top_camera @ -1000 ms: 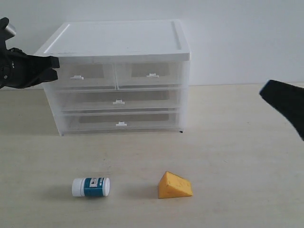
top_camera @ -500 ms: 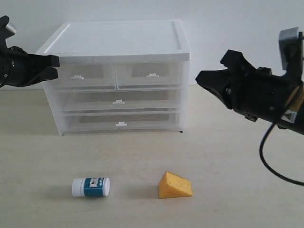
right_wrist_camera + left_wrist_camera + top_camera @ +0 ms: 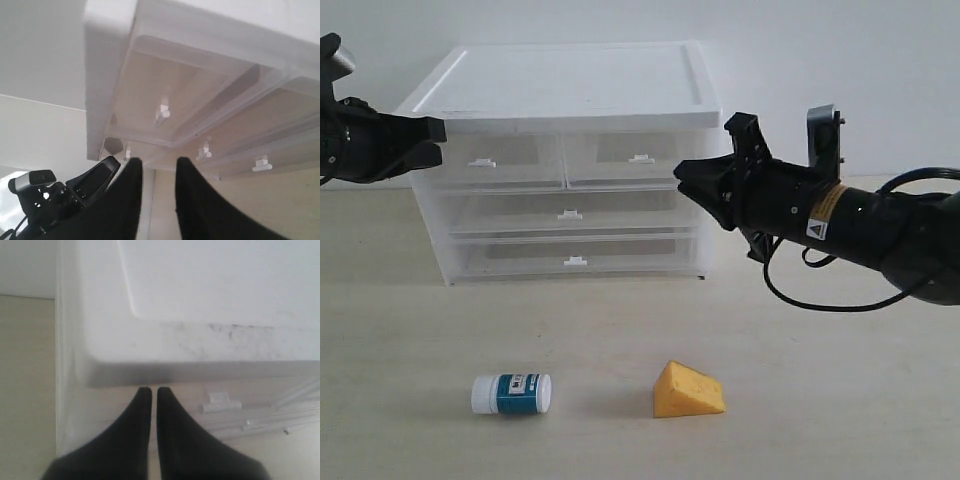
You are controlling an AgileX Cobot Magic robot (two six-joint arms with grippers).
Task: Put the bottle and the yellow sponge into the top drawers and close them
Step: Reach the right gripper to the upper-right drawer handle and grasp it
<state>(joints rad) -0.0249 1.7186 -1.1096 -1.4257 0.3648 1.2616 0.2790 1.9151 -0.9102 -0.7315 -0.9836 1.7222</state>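
One cylindrical bottle [image 3: 512, 394], one wedge-shaped sponge [image 3: 688, 391]

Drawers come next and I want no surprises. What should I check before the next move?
1. Top drawers open: not ok, both closed.
2. Right gripper empty, jaws apart: ok.
3. Right gripper lined up with the right drawer's handle: cannot tell.
4. Left gripper ready to grasp: not ok, shut, empty, by the cabinet corner.
5. Bottle free on the table, lying on its side: ok.
6. Sponge free on the table, apart from the bottle: ok.
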